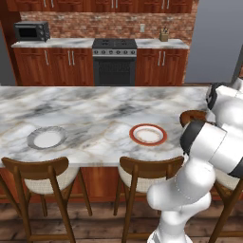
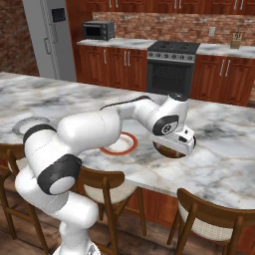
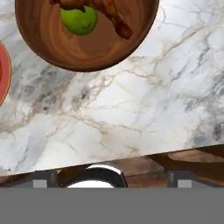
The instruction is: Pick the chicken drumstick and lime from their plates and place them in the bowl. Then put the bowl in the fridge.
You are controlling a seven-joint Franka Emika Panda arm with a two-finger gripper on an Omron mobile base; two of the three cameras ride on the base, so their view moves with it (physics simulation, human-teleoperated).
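Note:
The dark wooden bowl [image 3: 87, 43] stands on the marble counter and holds the green lime [image 3: 78, 19] and the brown chicken drumstick [image 3: 111, 15], which lie side by side. My gripper [image 3: 113, 178] hovers above the counter on the near side of the bowl, open, with nothing between its fingertips [image 3: 45, 178]. From the right base view the hand [image 2: 180, 140] hangs over the bowl [image 2: 167, 148] and hides most of it. Left of the bowl, the orange-red rimmed plate [image 1: 148, 135] is bare, as is the grey rimmed plate [image 1: 46, 138]. The grey fridge [image 2: 50, 35] stands at the far left, doors shut.
Wooden stools [image 1: 45, 173] line the counter's near edge [image 3: 109, 155]. A black oven [image 1: 114, 61] and a microwave [image 1: 32, 31] sit along the back wall. My arm [image 2: 99, 127] stretches past the orange-red plate [image 2: 119, 144].

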